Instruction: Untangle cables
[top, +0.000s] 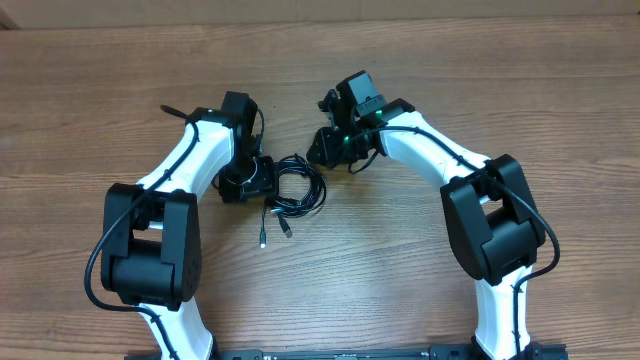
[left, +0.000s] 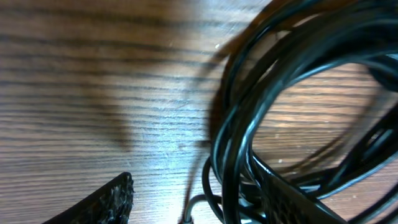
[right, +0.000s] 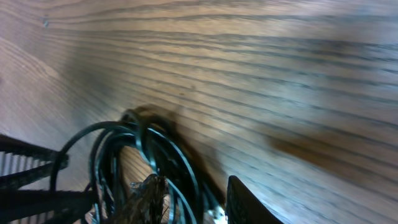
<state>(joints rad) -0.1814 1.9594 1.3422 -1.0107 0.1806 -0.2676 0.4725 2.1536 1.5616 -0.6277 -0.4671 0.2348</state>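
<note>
The cables (top: 300, 188) lie as a loose black coil on the wooden table between my two grippers, with two plug ends (top: 263, 240) trailing toward the front. My left gripper (top: 268, 182) sits at the coil's left edge. In the left wrist view it (left: 199, 208) is open wide, and the cable loops (left: 231, 134) drape over its right finger (left: 292, 199). My right gripper (top: 328, 152) is at the coil's upper right. Its jaws (right: 196, 202) stand partly open astride several strands (right: 180, 162), with a gap beside the right finger (right: 249, 208).
Both white and black arms reach in from the near edge, left (top: 150, 240) and right (top: 495, 225). A black rail (top: 340, 353) runs along the front. The wooden table (top: 420, 290) extends to a pale strip at the back.
</note>
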